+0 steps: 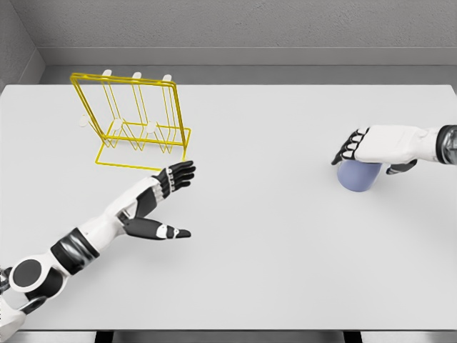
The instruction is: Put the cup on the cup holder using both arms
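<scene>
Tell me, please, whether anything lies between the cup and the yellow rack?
Nothing rests on the table between the cup and the rack; only the open left hand hovers near the rack's front.

Both arms wear smooth white shell panels broken by black joint bands. The left arm [93, 232] shows a round grey-black disc at its elbow end and a dark wrist collar. Each robot hand, left [166, 193] and right [371, 146], has a white back and black segmented fingers with pale knuckle inserts.
</scene>
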Tool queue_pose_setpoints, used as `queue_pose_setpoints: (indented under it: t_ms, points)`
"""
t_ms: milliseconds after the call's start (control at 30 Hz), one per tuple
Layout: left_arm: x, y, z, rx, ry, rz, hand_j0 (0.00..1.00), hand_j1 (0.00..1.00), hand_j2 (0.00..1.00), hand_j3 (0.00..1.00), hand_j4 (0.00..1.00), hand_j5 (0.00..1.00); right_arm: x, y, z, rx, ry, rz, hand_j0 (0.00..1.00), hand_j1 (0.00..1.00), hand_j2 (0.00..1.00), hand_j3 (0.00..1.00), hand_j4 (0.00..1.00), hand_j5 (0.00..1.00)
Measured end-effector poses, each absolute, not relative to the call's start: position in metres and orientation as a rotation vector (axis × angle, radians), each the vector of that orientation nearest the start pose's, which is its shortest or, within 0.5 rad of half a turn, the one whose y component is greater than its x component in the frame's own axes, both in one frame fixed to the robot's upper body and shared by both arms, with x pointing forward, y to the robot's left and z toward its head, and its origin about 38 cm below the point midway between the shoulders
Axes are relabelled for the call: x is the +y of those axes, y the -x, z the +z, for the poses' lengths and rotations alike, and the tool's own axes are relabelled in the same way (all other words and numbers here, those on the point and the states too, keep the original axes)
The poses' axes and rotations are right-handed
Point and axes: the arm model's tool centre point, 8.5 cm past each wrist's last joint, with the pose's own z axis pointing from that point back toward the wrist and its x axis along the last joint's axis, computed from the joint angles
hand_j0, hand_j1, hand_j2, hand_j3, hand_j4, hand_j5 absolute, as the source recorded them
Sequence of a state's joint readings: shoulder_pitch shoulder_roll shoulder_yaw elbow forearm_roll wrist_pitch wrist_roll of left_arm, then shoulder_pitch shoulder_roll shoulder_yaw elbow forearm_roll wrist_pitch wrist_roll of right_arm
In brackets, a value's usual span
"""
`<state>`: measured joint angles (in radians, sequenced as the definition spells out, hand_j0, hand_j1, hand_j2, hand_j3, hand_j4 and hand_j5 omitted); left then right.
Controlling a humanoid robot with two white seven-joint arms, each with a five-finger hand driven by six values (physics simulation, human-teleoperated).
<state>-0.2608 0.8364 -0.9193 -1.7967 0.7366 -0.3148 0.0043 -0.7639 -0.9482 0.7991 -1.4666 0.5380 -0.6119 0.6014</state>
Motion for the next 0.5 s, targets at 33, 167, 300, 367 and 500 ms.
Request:
queue_pose_setpoints:
  t_ms: [33, 167, 300, 367, 500]
  points:
    - [0.220, -0.314, 0.107, -1.486, 0.576, -0.650, 1.00, 1.00, 1.00, 1.00, 1.00, 1.00, -0.331, -0.429, 0.214, 1.410, -0.697, -3.282, 0.82, 0.82, 0.82, 0.82, 0.82, 0.82]
    - [0.217, -0.314, 0.103, -1.465, 0.577, -0.649, 1.00, 1.00, 1.00, 1.00, 1.00, 1.00, -0.332, -0.430, 0.215, 1.418, -0.698, -3.287, 0.75, 0.75, 0.75, 0.75, 0.75, 0.75]
    - [0.217, -0.314, 0.099, -1.451, 0.574, -0.644, 1.00, 1.00, 1.00, 1.00, 1.00, 1.00, -0.333, -0.430, 0.216, 1.415, -0.702, -3.290, 0.68, 0.68, 0.68, 0.68, 0.68, 0.68]
    - [0.216, -0.315, 0.096, -1.447, 0.572, -0.640, 1.00, 1.00, 1.00, 1.00, 1.00, 1.00, -0.334, -0.429, 0.215, 1.402, -0.705, -3.293, 0.64, 0.64, 0.64, 0.64, 0.64, 0.64]
    - [0.216, -0.316, 0.092, -1.441, 0.567, -0.633, 1.00, 1.00, 1.00, 1.00, 1.00, 1.00, -0.335, -0.429, 0.216, 1.392, -0.712, -3.292, 0.60, 0.60, 0.60, 0.60, 0.60, 0.60]
